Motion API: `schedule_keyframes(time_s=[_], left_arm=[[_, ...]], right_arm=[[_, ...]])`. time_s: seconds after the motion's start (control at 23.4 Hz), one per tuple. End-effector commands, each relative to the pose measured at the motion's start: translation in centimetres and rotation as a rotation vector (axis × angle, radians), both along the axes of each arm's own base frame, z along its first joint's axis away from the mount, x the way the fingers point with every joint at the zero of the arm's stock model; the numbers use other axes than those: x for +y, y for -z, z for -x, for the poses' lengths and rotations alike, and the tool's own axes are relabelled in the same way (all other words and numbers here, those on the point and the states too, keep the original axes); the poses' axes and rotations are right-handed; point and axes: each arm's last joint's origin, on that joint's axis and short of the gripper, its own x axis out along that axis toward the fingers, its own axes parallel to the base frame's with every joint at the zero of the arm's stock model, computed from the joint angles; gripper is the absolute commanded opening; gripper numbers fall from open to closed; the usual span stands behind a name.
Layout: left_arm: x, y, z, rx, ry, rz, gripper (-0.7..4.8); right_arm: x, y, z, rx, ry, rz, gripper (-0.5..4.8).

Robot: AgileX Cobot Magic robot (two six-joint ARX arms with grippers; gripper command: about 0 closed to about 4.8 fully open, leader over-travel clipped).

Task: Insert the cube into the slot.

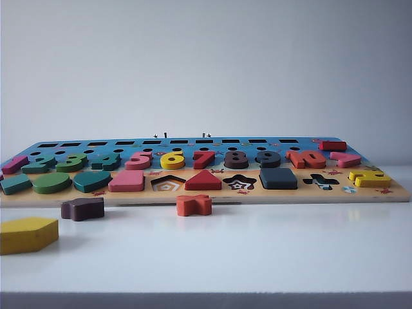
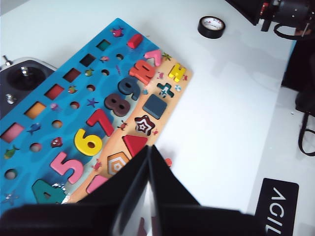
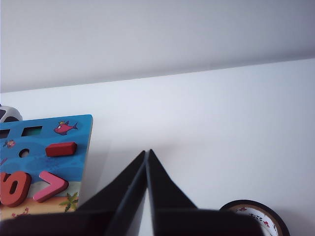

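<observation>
The cube [image 1: 278, 178], a dark navy square block with rounded corners, lies seated in the slot, a square recess in the puzzle board [image 1: 212, 199], between the star recess and the plus sign. It fills the recess and hides its floor. From the left wrist the cube [image 2: 155, 106] shows the same way. My left gripper [image 2: 149, 147] is shut and empty, above the board's edge beside the red triangle [image 2: 134, 144]. Over bare white table off the board's end, my right gripper [image 3: 147, 152] is also shut with nothing in it. Neither gripper appears in the exterior view.
Loose on the table in front of the board lie a yellow pentagon block [image 1: 27, 234], a dark brown notched piece [image 1: 82, 208] and an orange piece [image 1: 194, 205]. A black tape roll [image 2: 212, 26] sits past the board's end. A remote controller [image 2: 22, 76] lies behind the board.
</observation>
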Motion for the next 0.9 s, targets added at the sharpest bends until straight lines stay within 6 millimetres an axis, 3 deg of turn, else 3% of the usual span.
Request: schedule_keyframes(time_s=[0.04, 0.43, 0.73, 0.9], left_arm=[[0.4, -0.5, -0.1, -0.041, -0.028, 0.02, 0.17], [1.1, -0.9, -0.7, -0.086, -0.144, 0.02, 0.17], [1.8, -1.1, -0.7, -0.133, -0.23, 0.02, 0.17], [2.7, -0.3, -0.6, -0.19, -0.323, 0.045, 0.17]], right_arm=[[0.0, 0.7, -0.3, -0.048, 0.025, -0.01, -0.08], [0.0, 3.3, -0.3, -0.061, 0.028, 0.019, -0.08], [-0.1, 3.0, 0.1, -0.104, 0.027, 0.031, -0.08], [-0.1, 3.0, 0.1, -0.104, 0.026, 0.033, -0.08]])
